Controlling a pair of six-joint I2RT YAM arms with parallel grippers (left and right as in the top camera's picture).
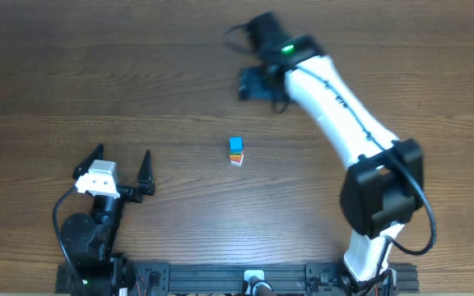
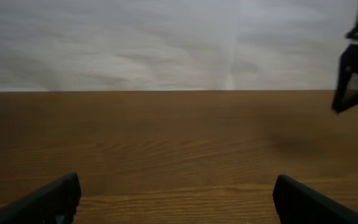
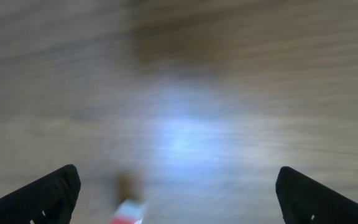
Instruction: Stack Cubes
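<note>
Left claw (image 1: pixel 122 154) sits low near its own base, spread wide with nothing in it; its wrist view shows both dark fingers (image 2: pixel 48 202) far apart over the wood table (image 1: pixel 138 74). Right claw (image 1: pixel 255 82) is far up the table on an outstretched arm and hangs above the surface. In its own wrist view the fingers (image 3: pixel 319 199) also stand wide apart and hold nothing, with blurred wood grain beneath them. Cubes make a small stack (image 1: pixel 236 152) around the middle of the table, between the two claws and well apart from both. It has a blue cube (image 1: pixel 235 144) on top and an orange cube (image 1: pixel 236 154) under it. A thin red-and-white edge (image 1: pixel 236 162) shows at the foot, too small to tell whether it is another cube. The stack stands upright, and neither claw touches it. In the right wrist view a red-and-white bit (image 3: pixel 127 214) pokes in at the edge between the fingers, nearer one of them, and is too blurred to name.
</note>
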